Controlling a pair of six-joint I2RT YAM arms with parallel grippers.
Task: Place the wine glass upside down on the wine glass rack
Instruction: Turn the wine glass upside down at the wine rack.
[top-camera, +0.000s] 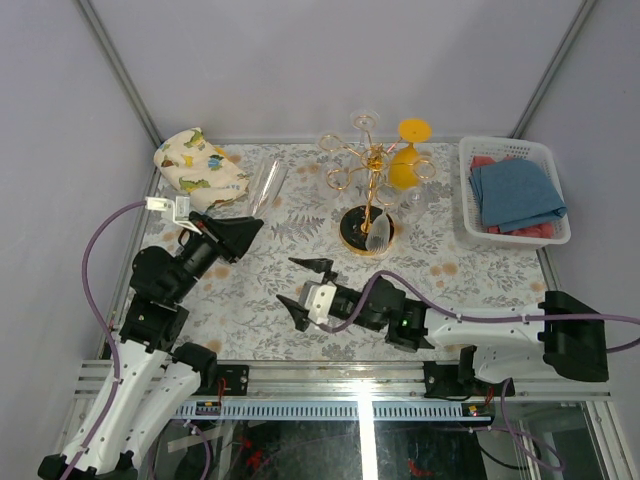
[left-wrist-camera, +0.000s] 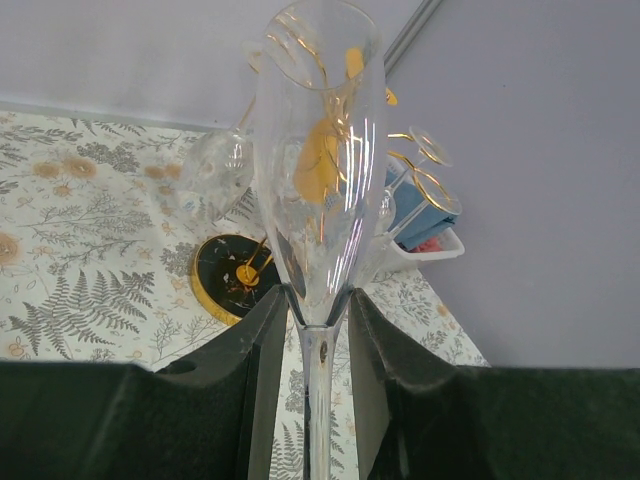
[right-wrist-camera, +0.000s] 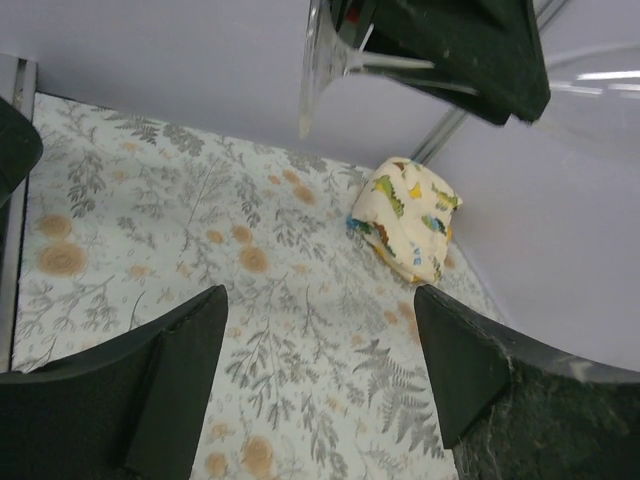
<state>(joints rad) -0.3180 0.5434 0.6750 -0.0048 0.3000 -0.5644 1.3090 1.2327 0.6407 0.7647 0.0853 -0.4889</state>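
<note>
My left gripper (top-camera: 248, 228) is shut on the stem of a clear wine glass (top-camera: 268, 185), held high over the table's left half with its bowl pointing towards the back. In the left wrist view the stem runs between the fingers (left-wrist-camera: 262, 340) and the bowl (left-wrist-camera: 320, 170) rises just past their tips. The gold wine glass rack (top-camera: 366, 160) stands at back centre on its round black base (top-camera: 350, 228), to the right of the held glass. My right gripper (top-camera: 308, 290) hangs open over the table's near middle, with nothing between its fingers (right-wrist-camera: 190, 340).
An orange glass (top-camera: 405, 165) hangs upside down on the rack's right side, and a clear glass (top-camera: 381, 234) sits by the base. A white basket (top-camera: 499, 149) of blue and red cloths stands back right. A dinosaur-print cloth (top-camera: 200, 168) lies back left.
</note>
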